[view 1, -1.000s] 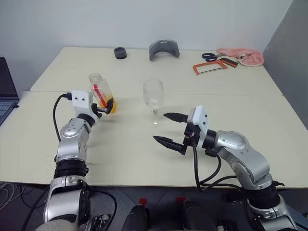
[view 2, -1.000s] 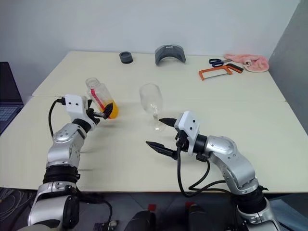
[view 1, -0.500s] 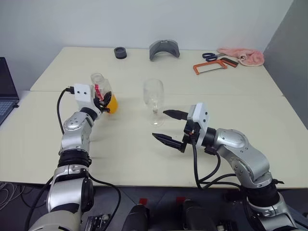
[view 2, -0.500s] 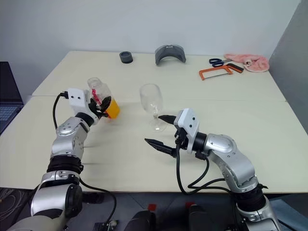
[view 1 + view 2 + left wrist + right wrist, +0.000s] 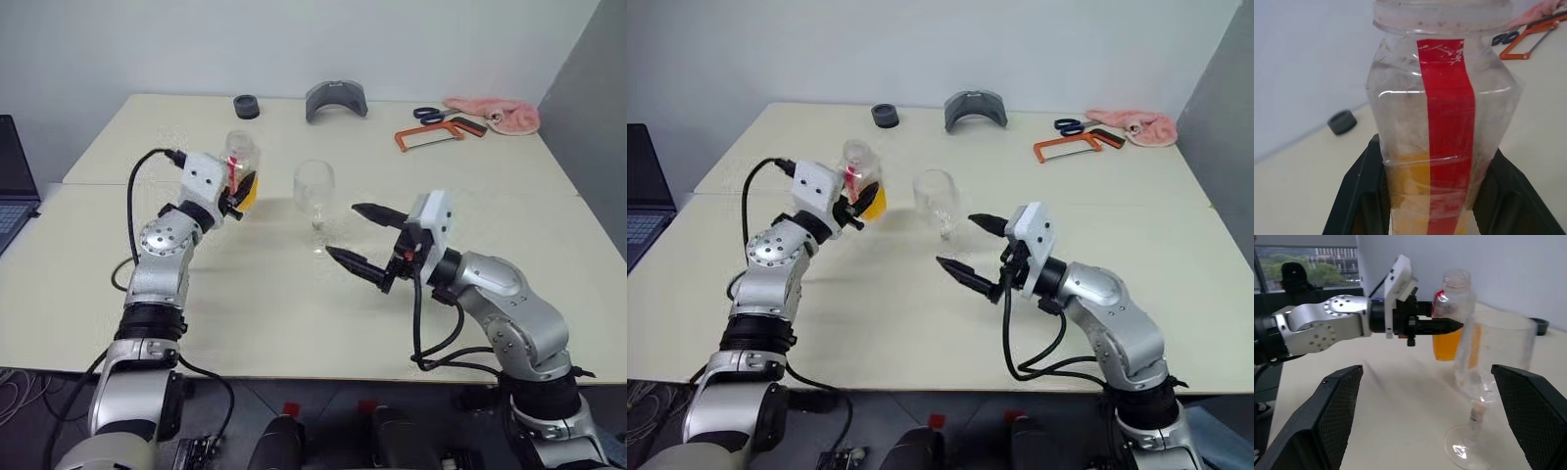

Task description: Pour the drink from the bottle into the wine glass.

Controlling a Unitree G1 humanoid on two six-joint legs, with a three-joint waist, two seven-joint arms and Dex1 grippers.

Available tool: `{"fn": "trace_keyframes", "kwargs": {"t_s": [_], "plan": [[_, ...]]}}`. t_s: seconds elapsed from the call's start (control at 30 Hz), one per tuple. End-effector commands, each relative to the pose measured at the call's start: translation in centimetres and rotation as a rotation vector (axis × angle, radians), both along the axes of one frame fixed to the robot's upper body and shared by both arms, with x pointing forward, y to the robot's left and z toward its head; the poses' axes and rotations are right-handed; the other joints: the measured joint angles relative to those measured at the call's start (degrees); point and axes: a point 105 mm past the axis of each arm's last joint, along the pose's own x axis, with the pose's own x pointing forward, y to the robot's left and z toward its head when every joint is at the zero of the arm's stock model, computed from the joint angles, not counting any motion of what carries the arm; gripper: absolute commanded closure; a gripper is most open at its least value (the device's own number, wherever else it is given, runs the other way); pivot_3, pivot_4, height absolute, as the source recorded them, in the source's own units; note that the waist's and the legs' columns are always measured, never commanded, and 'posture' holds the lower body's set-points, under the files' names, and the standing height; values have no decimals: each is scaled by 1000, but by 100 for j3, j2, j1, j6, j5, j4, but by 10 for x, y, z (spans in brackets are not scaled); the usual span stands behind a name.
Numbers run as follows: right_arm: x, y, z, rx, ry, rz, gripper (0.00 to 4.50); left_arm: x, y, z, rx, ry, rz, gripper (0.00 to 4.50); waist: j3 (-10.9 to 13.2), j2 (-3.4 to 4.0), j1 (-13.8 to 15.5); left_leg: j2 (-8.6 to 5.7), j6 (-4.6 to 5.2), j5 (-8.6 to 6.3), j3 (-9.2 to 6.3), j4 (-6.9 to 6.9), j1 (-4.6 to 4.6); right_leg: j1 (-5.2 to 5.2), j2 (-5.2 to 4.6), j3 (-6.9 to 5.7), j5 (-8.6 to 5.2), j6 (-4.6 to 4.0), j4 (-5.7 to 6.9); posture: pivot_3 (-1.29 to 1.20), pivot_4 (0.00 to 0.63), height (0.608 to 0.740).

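The bottle (image 5: 240,164), clear plastic with a red stripe and an open mouth, is held upright above the table, just left of the wine glass (image 5: 314,192). My left gripper (image 5: 238,193) is shut on its lower part, where the orange drink (image 5: 248,191) sits. In the left wrist view the black fingers (image 5: 1359,191) press both sides of the bottle (image 5: 1444,122). The empty wine glass stands on the table. My right gripper (image 5: 343,230) hangs open just right of the glass stem, touching nothing. The right wrist view shows the glass (image 5: 1484,377) with the bottle (image 5: 1454,308) behind it.
Along the table's far edge lie a black ring (image 5: 245,106), a grey curved piece (image 5: 334,100), scissors (image 5: 428,115), an orange-framed hacksaw (image 5: 431,135) and a pink cloth (image 5: 495,115). A laptop (image 5: 12,181) sits at the left edge.
My left gripper has shut on the bottle, lifted it off the table, and carried it right toward the wine glass, turning it upright. My right gripper rose slightly and stayed open.
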Motion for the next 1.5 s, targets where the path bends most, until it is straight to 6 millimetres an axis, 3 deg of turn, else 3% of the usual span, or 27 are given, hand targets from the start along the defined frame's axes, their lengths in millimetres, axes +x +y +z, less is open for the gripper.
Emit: {"fn": "trace_keyframes", "kwargs": {"t_s": [0.03, 0.2, 0.47, 0.8, 1.5], "plan": [[1, -4, 18, 43, -42, -11, 0, -7, -20, 36, 140, -173, -56, 2788, 0, 0, 0, -3, 0, 0, 1, 0, -1, 0, 0, 0, 0, 0, -1, 0, 150, 740], [11, -14, 22, 30, -46, -13, 0, -7, -34, 50, 298, -283, -87, 2788, 0, 0, -1, -7, 1, -1, 6, 0, -1, 0, 2, 0, 0, 0, -1, 0, 150, 740], [21, -24, 24, -12, -79, -25, 0, -4, -37, 59, 491, -382, -112, 2792, 1, 0, -12, -7, 3, -1, 35, -3, -1, -3, 7, 3, 0, 0, -1, 0, 150, 740], [15, -18, 21, -5, -83, -13, 0, -3, -42, 65, 661, -488, -126, 2794, 1, -1, -10, -7, 3, -1, 43, -3, -3, -4, 6, 3, 0, 0, -1, 0, 150, 740], [12, -8, 14, -6, -80, -1, 0, 6, -38, 80, 854, -611, -58, 2794, 1, -1, -11, -10, 3, -1, 48, -2, -6, -10, 7, 3, 0, 0, 2, 0, 150, 740]]}}
